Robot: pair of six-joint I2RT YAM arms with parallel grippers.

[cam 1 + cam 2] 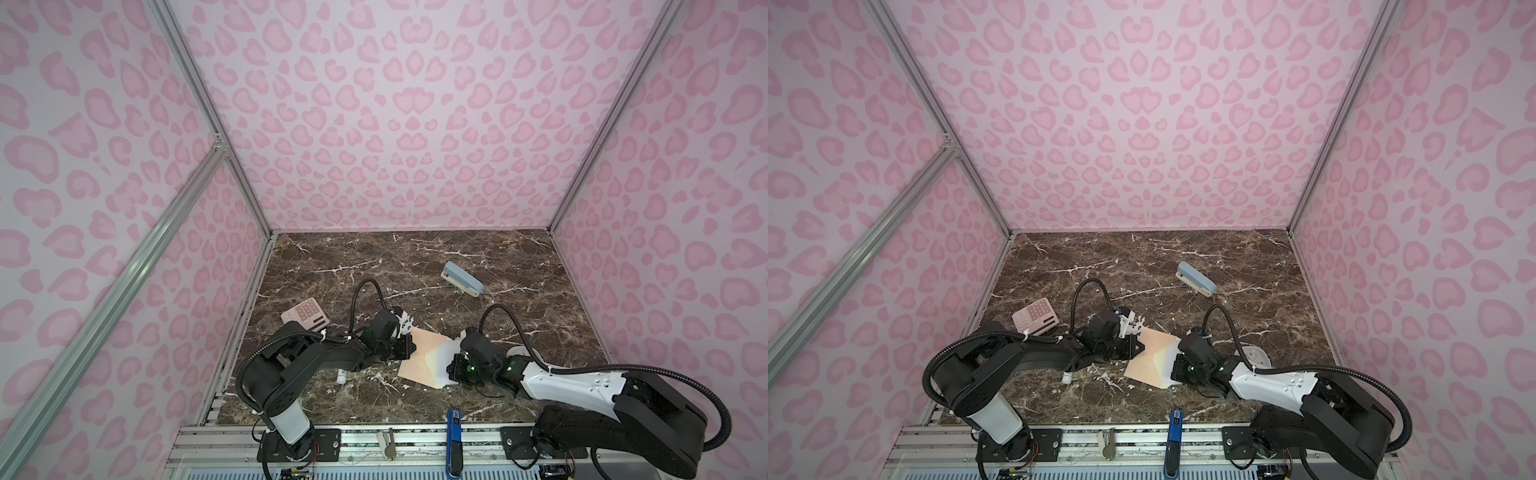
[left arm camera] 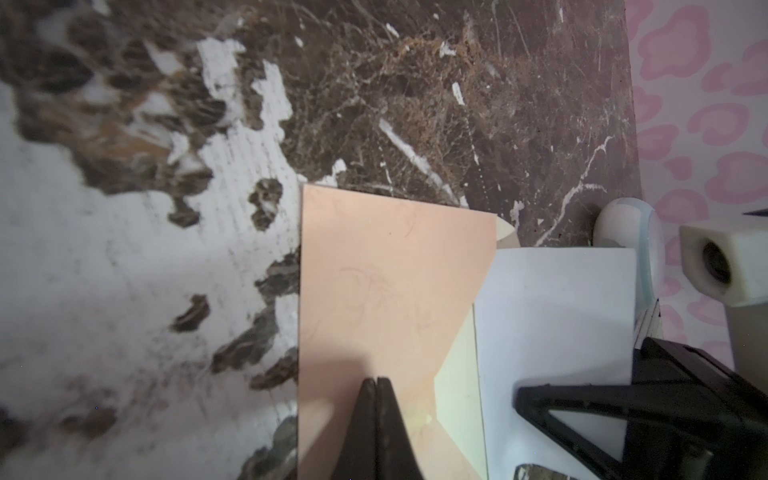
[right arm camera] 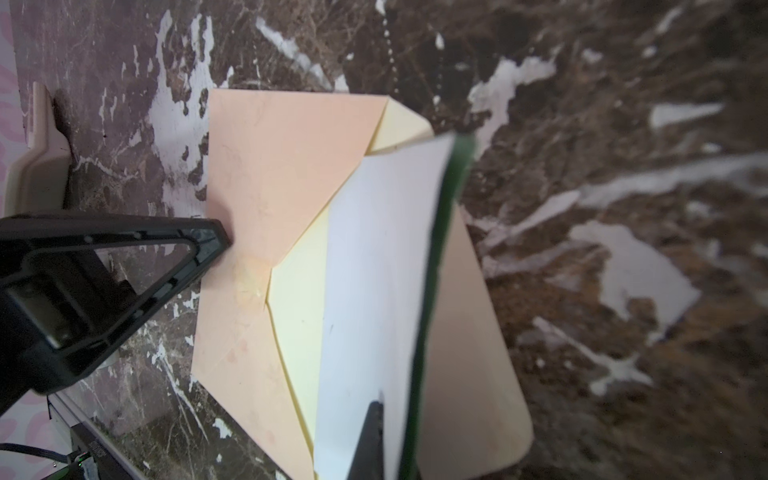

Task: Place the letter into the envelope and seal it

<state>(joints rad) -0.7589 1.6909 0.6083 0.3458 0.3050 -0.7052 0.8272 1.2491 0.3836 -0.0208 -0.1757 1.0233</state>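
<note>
The letter (image 3: pixel 374 270) sits clamped in my right pincer (image 3: pixel 390 413): the jaws are closed on the card's edge, and one black finger (image 3: pixel 368 440) lies flat against its plain white face while the green-edged face is turned the other way. I hold the card tilted, not flat, with its far edge over the pale cream inside of the envelope (image 3: pixel 282 166); whether that edge is in the pocket I cannot tell. Beneath the card the envelope's peach flap (image 3: pixel 473 332) lies open on the table.

My left pincer (image 2: pixel 376 380) is closed with nothing between its jaws. Its tips are pressed together and touch the peach front of the envelope, close to the point of the V-shaped mouth.

In both top views the envelope (image 1: pixel 419 353) lies near the front of the brown marble table (image 1: pixel 374 257), between my two arms. The letter (image 1: pixel 446 357) is over its right side, my left pincer (image 1: pixel 405 347) is on its left part, and my right pincer (image 1: pixel 453 368) is at its right.

Farther out, a pink calculator (image 1: pixel 305 316) lies just behind my left arm. A blue-grey stapler (image 1: pixel 462 279) lies well apart toward the back right, and a small white cylinder (image 1: pixel 341 377) rests by my left forearm. In a top view a pale round thing (image 1: pixel 1254 355) shows just behind my right wrist
</note>
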